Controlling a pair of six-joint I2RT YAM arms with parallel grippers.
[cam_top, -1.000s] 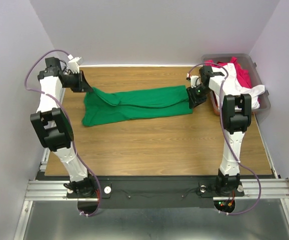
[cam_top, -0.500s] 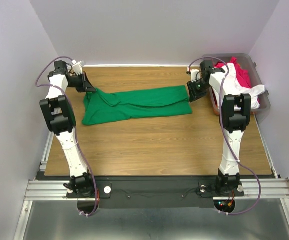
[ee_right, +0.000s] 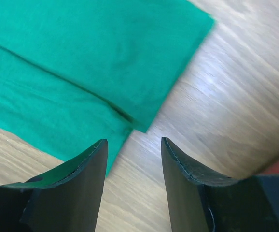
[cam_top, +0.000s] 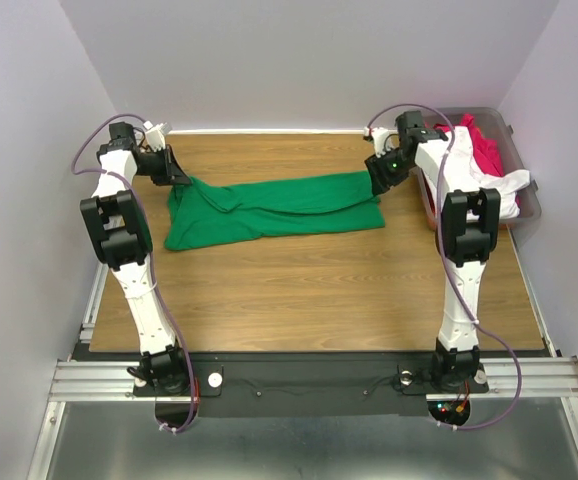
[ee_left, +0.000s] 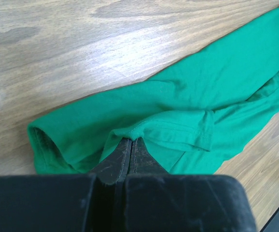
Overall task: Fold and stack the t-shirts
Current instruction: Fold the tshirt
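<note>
Because the green t-shirt (cam_top: 274,208) lies as a long, narrow band from left to right across the far half of the table (cam_top: 319,300), the step in hand looks like the next fold, end over end. Its far corner on the left is bunched and uneven, so that side wants smoothing before any crease is set.

Further back, the left tool (ee_left: 131,145) is pinched tight on a hemmed fold of cloth at the shirt's left end, and the cloth is drawn up a little towards it. The right tool (ee_right: 133,150) hangs with its jaws moderately parted and nothing between them, just above the shirt's right end, which lies flat.

To fold well, I judge that the right tool should take both layers at that corner. Both ends should then travel together, kept taut and level, so the band does not twist.

At the far right, the bin (cam_top: 531,212) holds the white t-shirt (cam_top: 507,185) and the red t-shirt (cam_top: 484,148), waiting their turn.
</note>
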